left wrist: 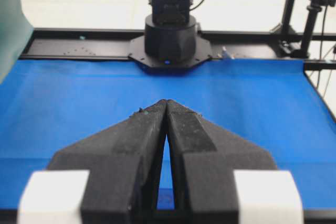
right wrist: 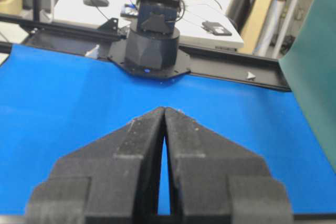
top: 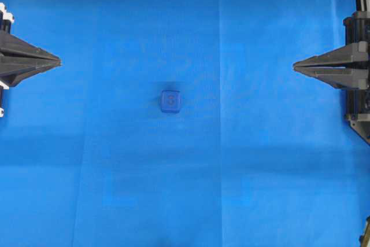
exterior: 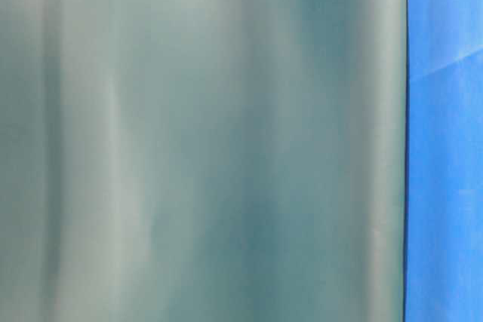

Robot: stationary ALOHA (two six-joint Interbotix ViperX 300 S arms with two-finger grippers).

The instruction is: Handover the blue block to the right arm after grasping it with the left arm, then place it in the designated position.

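Block (top: 171,101) sits mid-cloth; left end effector (top: 58,62) at 9 o'clock and right end effector (top: 296,66) at 3 are closed, empty. Left should open wide first, then descend squarely.

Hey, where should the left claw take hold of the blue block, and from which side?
Probably from above, fingers closing across two opposite side faces of the blue block. It sits flat and alone mid-cloth, its "3" face up, so all sides are free.

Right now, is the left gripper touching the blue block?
Apart. The overhead view shows the left gripper at the left edge with its jaws closed, and a wide stretch of bare blue cloth between it and the blue block.
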